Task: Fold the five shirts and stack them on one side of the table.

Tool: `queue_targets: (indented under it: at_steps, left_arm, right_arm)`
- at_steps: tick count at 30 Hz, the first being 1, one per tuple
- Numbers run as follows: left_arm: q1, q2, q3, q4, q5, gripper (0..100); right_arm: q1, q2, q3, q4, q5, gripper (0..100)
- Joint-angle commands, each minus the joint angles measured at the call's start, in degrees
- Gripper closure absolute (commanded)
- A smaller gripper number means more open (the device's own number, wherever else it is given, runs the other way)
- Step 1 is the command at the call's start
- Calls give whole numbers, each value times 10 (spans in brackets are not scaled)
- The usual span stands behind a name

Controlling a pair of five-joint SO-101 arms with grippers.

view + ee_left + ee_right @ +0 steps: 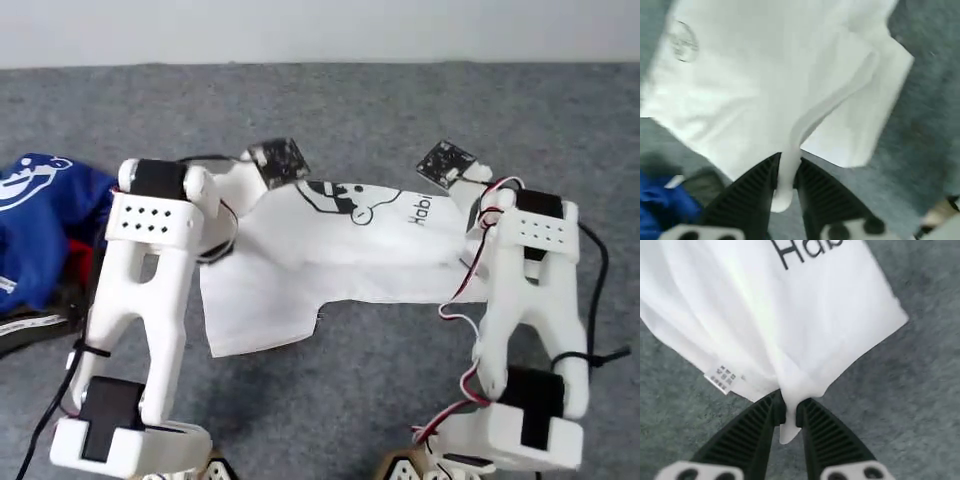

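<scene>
- Our left claw (786, 187) is clamped on a narrow ridge of the white shirt (770, 80). Our right claw (790, 420) is clamped on a small pinch at another edge of that shirt. The shirt lies spread, print side up, on the grey table (400, 110) between the two arms.
- Each grip takes in very little cloth, so we judge that a quick pull could slide the fabric out of either claw.
- If one claw travels farther than the other, the fold line would likely run crooked and the shirt would bunch.
- A loose flap (260, 320) juts from the shirt's edge nearest the arm bases. It may drag on the rough table cover and tuck under the fold.
- The right arm's cables (462, 300) hang just at the white shirt's edge and could catch the cloth.
- A blue shirt (40, 200), heaped over red cloth (82, 262), sits just beside the white shirt on the left arm's side. We think an outward swing of that arm could snag it.
</scene>
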Motion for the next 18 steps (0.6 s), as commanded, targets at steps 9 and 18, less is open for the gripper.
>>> queue_targets:
  at_steps: [9,18]
  left_arm:
    - [33,-36,102,18,25,968]
    - [41,-42,102,42,76,869]
  right_arm:
    - [32,49,-37,7,5,979]
    - [52,46,-105,101,4,775]
